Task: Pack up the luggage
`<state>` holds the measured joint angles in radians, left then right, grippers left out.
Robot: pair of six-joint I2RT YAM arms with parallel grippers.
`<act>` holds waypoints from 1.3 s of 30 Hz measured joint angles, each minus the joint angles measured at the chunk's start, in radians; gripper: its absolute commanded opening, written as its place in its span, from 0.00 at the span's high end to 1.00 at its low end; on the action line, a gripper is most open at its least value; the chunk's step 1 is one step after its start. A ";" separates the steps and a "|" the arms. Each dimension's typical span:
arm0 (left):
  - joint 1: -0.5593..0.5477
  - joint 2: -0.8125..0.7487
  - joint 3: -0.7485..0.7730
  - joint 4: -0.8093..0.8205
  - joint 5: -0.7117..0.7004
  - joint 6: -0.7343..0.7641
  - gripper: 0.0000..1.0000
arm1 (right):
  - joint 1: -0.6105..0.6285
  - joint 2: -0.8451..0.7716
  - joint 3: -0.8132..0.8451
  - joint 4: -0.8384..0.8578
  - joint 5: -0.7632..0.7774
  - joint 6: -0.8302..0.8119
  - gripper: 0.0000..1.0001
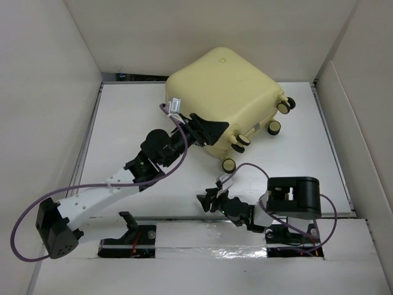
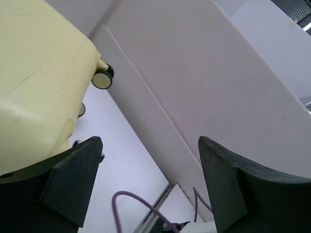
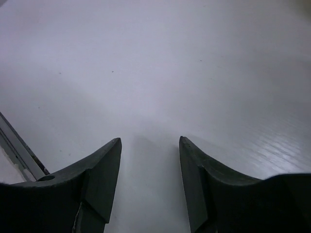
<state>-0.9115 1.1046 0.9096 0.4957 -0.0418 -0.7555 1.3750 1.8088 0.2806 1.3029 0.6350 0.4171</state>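
1. Two arms work from the near edge of the white table (image 1: 123,123). The left arm (image 1: 116,184) reaches from its base at the lower left diagonally up and to the right, elbow low and wrist raised.
2. The left gripper (image 1: 218,131) sits against the near-left side of the luggage (image 1: 224,92). Whether it touches the shell cannot be told.
3. Its fingers (image 2: 73,179) stand wide apart in the left wrist view, with nothing between them. The yellow shell fills the upper left there, just beyond one fingertip.
4. The right arm (image 1: 295,196) is folded low over its base, forearm pointing left.
5. The right gripper (image 1: 207,200) hangs close over bare table, well apart from the luggage. Its fingers (image 3: 97,179) are parted by a moderate gap and hold nothing.
6. The luggage lies closed on its side at the far middle of the table. It is turned at an angle, with its caster wheels (image 1: 285,106) along the edge facing right and near.
7. A purple cable (image 1: 178,132) loops beside the left wrist.
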 measured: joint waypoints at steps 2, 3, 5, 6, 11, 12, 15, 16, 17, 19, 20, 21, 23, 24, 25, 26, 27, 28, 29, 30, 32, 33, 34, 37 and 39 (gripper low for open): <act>0.001 -0.044 -0.031 -0.023 -0.049 0.032 0.37 | 0.000 -0.056 -0.039 -0.003 0.016 -0.013 0.66; 0.003 -0.066 -0.056 -0.033 -0.072 0.046 0.40 | 0.000 -0.088 -0.060 -0.001 0.024 -0.019 0.72; 0.004 -0.101 -0.113 -0.068 -0.115 0.069 0.63 | 0.000 -0.143 -0.091 -0.002 0.040 -0.036 0.91; 0.005 -0.113 -0.140 -0.083 -0.134 0.072 0.73 | 0.000 -0.173 -0.101 -0.006 0.047 -0.044 0.93; 0.014 -0.135 -0.266 -0.150 -0.183 0.103 0.87 | -0.001 -0.425 -0.095 -0.058 0.110 -0.064 0.79; 0.018 -0.131 -0.277 -0.158 -0.184 0.105 0.86 | -0.010 -0.484 -0.078 -0.085 0.130 -0.065 0.70; 0.024 -0.103 -0.278 -0.150 -0.182 0.118 0.83 | -0.066 -0.639 -0.014 -0.244 0.156 -0.066 0.47; 0.024 -0.091 -0.276 -0.143 -0.182 0.124 0.83 | -0.096 -0.676 0.007 -0.296 0.158 -0.066 0.43; 0.025 -0.077 -0.269 -0.138 -0.181 0.132 0.81 | -0.126 -0.707 0.021 -0.342 0.159 -0.063 0.42; 0.025 -0.048 -0.254 -0.129 -0.182 0.147 0.80 | -0.172 -0.747 0.031 -0.409 0.166 -0.056 0.41; 0.025 -0.037 -0.247 -0.125 -0.186 0.156 0.79 | -0.185 -0.756 0.031 -0.441 0.169 -0.050 0.41; 0.025 -0.027 -0.241 -0.124 -0.192 0.166 0.78 | -0.192 -0.756 0.031 -0.467 0.171 -0.045 0.45; 0.027 -0.016 -0.233 -0.118 -0.200 0.182 0.77 | -0.202 -0.744 0.031 -0.516 0.173 -0.038 0.57; 0.030 -0.013 -0.230 -0.116 -0.201 0.190 0.77 | -0.206 -0.733 0.031 -0.534 0.170 -0.029 0.58; 0.032 -0.009 -0.229 -0.111 -0.200 0.196 0.76 | -0.211 -0.722 0.031 -0.556 0.167 -0.020 0.63; 0.037 -0.005 -0.228 -0.104 -0.198 0.201 0.76 | -0.218 -0.711 0.031 -0.573 0.164 -0.013 0.64; 0.039 0.000 -0.228 -0.096 -0.194 0.206 0.76 | -0.225 -0.700 0.031 -0.584 0.162 -0.005 0.61; 0.041 0.007 -0.228 -0.089 -0.190 0.211 0.76 | -0.235 -0.689 0.030 -0.589 0.158 0.002 0.53; 0.043 0.014 -0.228 -0.080 -0.180 0.216 0.76 | -0.249 -0.680 0.028 -0.590 0.151 0.006 0.48; 0.044 0.021 -0.228 -0.073 -0.169 0.223 0.76 | -0.266 -0.673 0.024 -0.587 0.142 0.007 0.39; 0.044 0.039 -0.220 -0.071 -0.156 0.229 0.76 | -0.319 -0.662 0.012 -0.575 0.111 -0.003 0.38; 0.044 0.049 -0.213 -0.069 -0.149 0.232 0.76 | -0.353 -0.654 0.008 -0.564 0.091 -0.007 0.37; 0.044 0.059 -0.206 -0.068 -0.143 0.236 0.76 | -0.388 -0.640 0.007 -0.545 0.072 -0.014 0.37; 0.047 0.079 -0.182 -0.064 -0.131 0.244 0.76 | -0.470 -0.589 0.006 -0.480 0.005 -0.038 0.38; 0.055 0.086 -0.172 -0.057 -0.122 0.247 0.76 | -0.500 -0.542 0.009 -0.436 -0.041 -0.055 0.41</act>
<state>-0.8562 1.1908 0.7372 0.4389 -0.1642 -0.5083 0.8749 1.2667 0.2893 0.8669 0.5938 0.3626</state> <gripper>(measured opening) 0.241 0.606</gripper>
